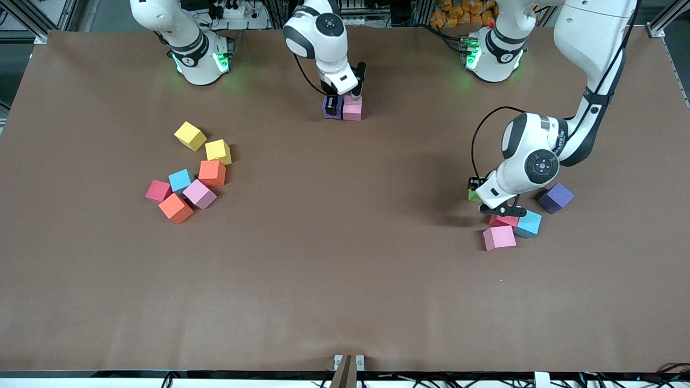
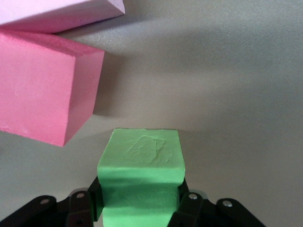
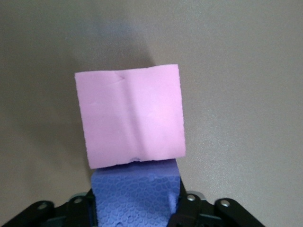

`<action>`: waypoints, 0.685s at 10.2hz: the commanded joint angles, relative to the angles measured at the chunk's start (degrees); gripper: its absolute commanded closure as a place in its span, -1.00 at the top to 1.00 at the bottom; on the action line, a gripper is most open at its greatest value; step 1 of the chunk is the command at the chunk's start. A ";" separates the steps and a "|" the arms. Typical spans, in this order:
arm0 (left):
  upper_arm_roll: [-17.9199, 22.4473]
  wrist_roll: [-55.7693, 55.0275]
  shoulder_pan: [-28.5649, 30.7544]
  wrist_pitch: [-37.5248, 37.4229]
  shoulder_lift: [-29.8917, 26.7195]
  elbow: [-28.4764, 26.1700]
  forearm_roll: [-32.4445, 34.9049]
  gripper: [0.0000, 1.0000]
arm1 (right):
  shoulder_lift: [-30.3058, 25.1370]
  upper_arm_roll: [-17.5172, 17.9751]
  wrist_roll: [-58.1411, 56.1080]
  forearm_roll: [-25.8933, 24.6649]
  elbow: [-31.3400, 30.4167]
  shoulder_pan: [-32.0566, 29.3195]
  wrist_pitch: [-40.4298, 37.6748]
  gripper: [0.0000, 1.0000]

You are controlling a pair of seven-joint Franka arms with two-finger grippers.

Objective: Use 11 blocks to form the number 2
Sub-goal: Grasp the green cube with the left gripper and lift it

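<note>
Brown matte surface [image 1: 345, 280]: carried all the small foam cubes.

Right gripper [image 1: 342, 100]: jaws closed on purple foam cube [image 3: 135, 196], set touching pink foam cube [image 1: 352, 108], apparently starting the figure.

Left gripper [image 1: 488, 198]: jaws closing on green foam cube [image 2: 140, 177], beside another pink cube [image 2: 45, 90], presumably for pickup.

Loose cubes [image 1: 188, 178]: clustered toward both arms' sides, unplaced.

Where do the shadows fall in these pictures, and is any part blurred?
Front view: sharp; soft shadows lie on the table under both arms. Left wrist view: the green block between the left jaws is sharp; a shadow darkens the table beside the pink block. Right wrist view: no blur.
</note>
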 commanded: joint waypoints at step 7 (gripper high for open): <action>-3.92 -28.30 -6.92 -1.76 -10.16 -5.18 -8.56 -1.00 | -4.12 -1.21 -1.97 0.59 -0.20 -0.54 -3.38 1.00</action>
